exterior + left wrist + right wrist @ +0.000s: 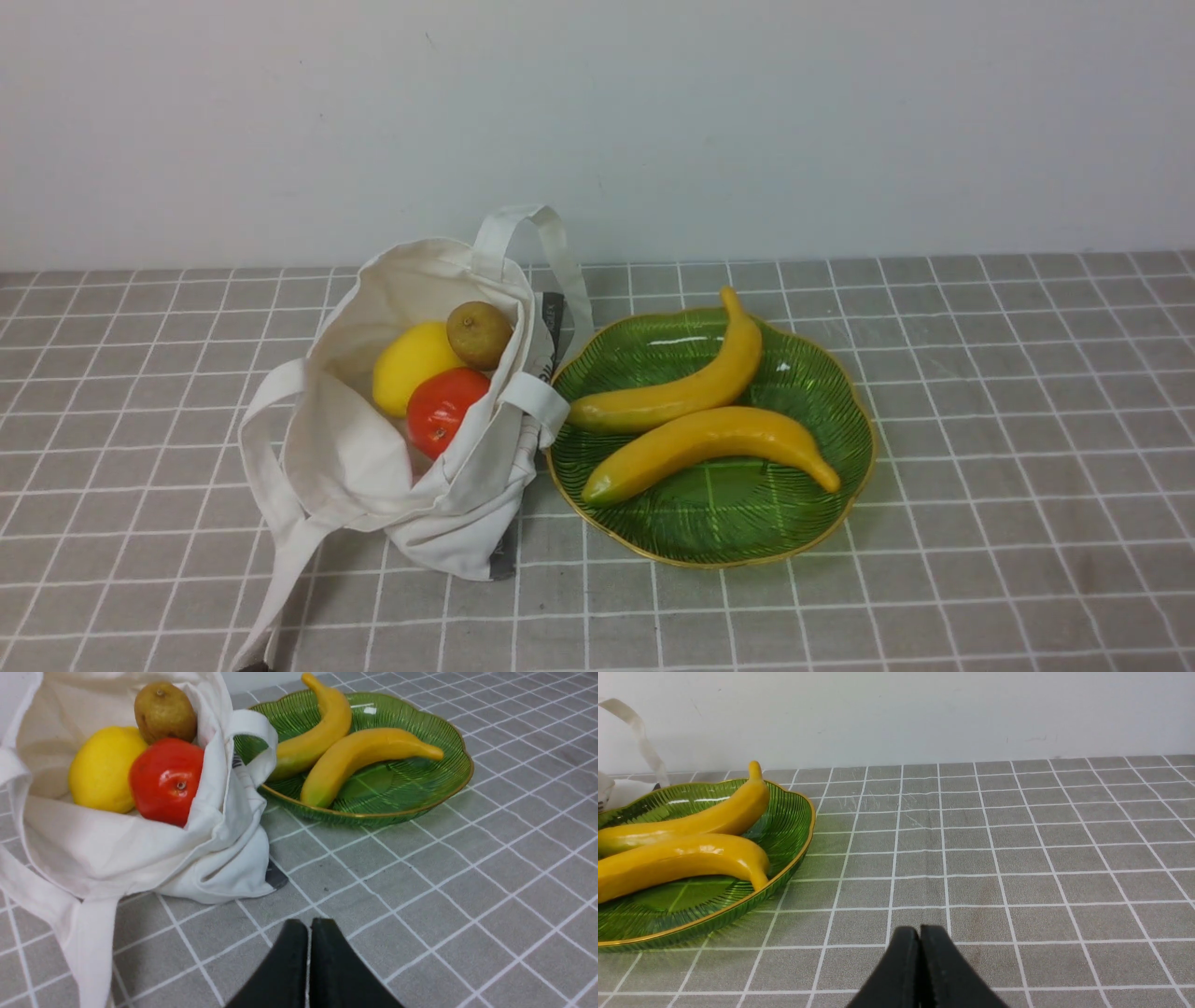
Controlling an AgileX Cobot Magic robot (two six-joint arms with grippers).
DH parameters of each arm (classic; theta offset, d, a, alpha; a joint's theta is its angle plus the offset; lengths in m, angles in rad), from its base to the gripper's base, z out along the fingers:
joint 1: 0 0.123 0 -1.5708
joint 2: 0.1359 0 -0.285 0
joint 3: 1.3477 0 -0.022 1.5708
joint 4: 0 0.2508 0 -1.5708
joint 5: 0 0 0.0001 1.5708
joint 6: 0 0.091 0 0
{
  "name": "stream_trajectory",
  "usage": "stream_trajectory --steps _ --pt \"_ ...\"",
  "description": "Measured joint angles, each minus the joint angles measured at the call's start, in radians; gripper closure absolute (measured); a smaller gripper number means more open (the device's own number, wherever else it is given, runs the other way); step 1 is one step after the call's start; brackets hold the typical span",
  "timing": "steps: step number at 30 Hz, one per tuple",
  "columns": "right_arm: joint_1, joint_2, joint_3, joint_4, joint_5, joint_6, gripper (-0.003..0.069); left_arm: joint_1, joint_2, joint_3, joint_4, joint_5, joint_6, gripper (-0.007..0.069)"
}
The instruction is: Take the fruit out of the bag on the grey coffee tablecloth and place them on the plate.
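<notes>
In the front view the bag (373, 467) lay slumped on the grey checked tablecloth (980, 420), mouth gaping upward, with the lemon (411, 366), the red-orange fruit (443, 408) and the brown kiwi-like fruit (478, 333) nestled together inside. Just beside it the plate (747, 537) already held the two bananas (695, 420), laid side by side across its middle; neither gripper showed in this view. One strap handle (534, 397) rested against the plate's near rim, so any lift out of the bag would do well to rise straight up before crossing over, lest the canvas drag the plate. In the left wrist view the left gripper (309, 927) hovered above bare cloth in front of the bag, its jaws pressed together and holding nothing. They would need to part wide before descending, and the red-orange fruit, sitting nearest the opening's edge, looked the easiest first pick. In the right wrist view the right gripper (920, 933) likewise had its jaws closed on nothing, well apart from the plate. The free glass near the plate's front edge seemed the safest spot to set a round fruit, as the glossy bananas might let it roll.
</notes>
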Motion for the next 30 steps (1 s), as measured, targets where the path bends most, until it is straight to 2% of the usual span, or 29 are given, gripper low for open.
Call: stream_trajectory --steps 4,7,11,12,16,24,30 --pt "0.0 0.0 0.0 0.0 0.0 0.0 0.0673 0.043 -0.048 0.032 0.001 0.006 0.0 0.0632" --pt "0.0 0.0 0.0 0.0 0.0 0.0 0.0673 0.13 -0.146 0.061 0.009 0.006 0.001 0.0632" --pt "0.0 0.0 0.0 0.0 0.0 0.0 0.0673 0.242 -0.22 0.088 0.085 0.009 0.001 0.0632" --pt "0.0 0.0 0.0 0.0 0.0 0.0 0.0673 0.305 -0.235 0.091 0.112 0.01 0.0 0.0632" --pt "0.0 0.0 0.0 0.0 0.0 0.0 0.0673 0.392 -0.283 0.092 0.116 0.023 0.0 0.0632" --pt "0.0 0.0 0.0 0.0 0.0 0.0 0.0673 0.509 -0.297 0.092 0.105 0.096 0.0 0.0632" --pt "0.0 0.0 0.0 0.0 0.0 0.0 0.0673 0.533 -0.297 0.092 0.102 0.14 0.0 0.0632"
